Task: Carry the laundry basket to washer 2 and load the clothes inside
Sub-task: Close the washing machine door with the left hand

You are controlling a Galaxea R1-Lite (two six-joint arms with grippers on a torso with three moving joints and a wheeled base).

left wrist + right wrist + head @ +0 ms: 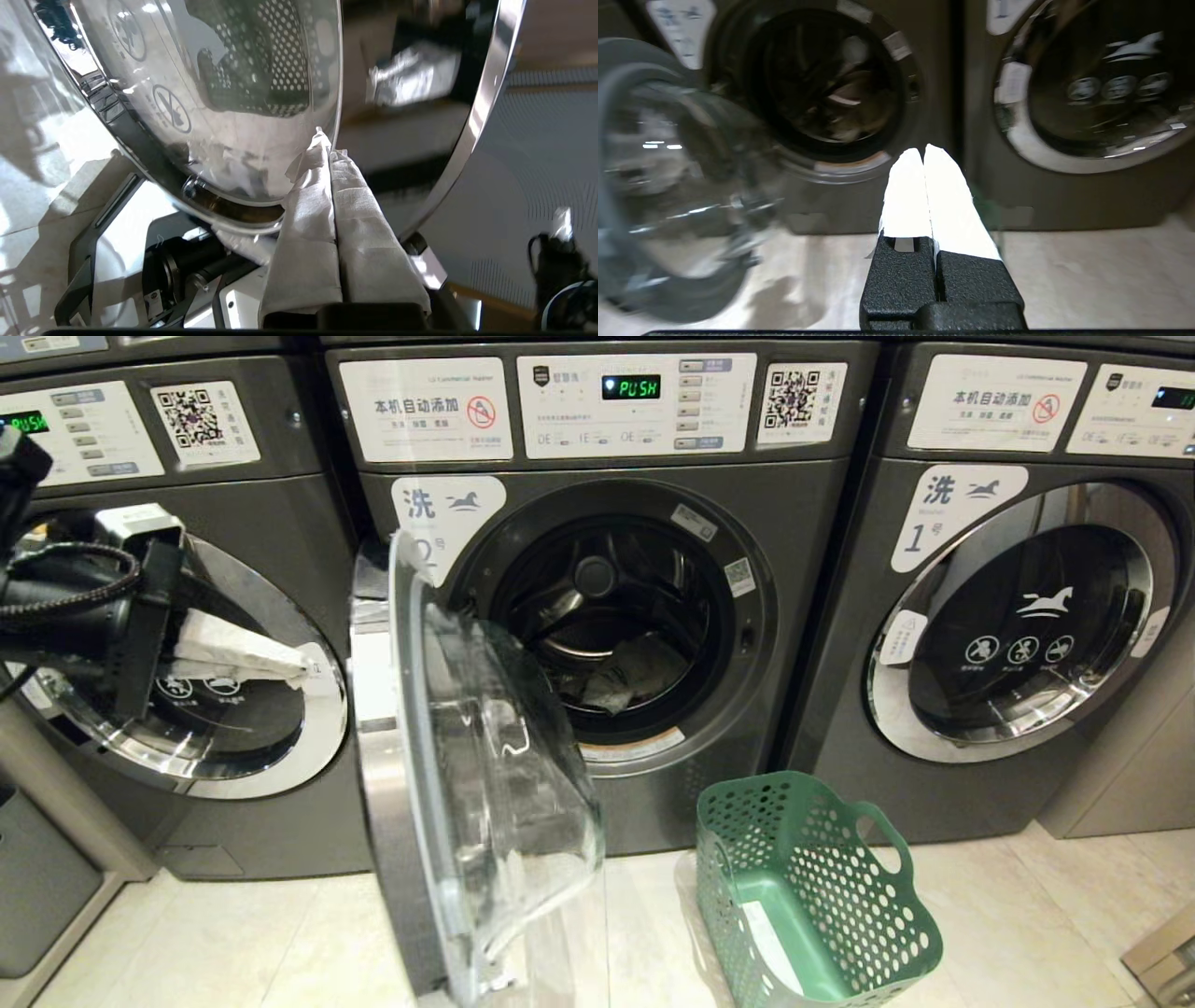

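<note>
While the laundry basket (812, 896) is seen standing empty on the tiled floor (1018, 915) nearest the camera, the open glass door (467, 775) of washer 2 (597, 616) is swung out just left of it. Farther back, the clothes (635, 674) are found lying inside the drum. The left gripper (303, 665) is held clenched and empty before the neighbouring machine's door (187, 709). The right gripper (924, 154) is likewise pressed closed, holding nothing, pointed toward the washers.
</note>
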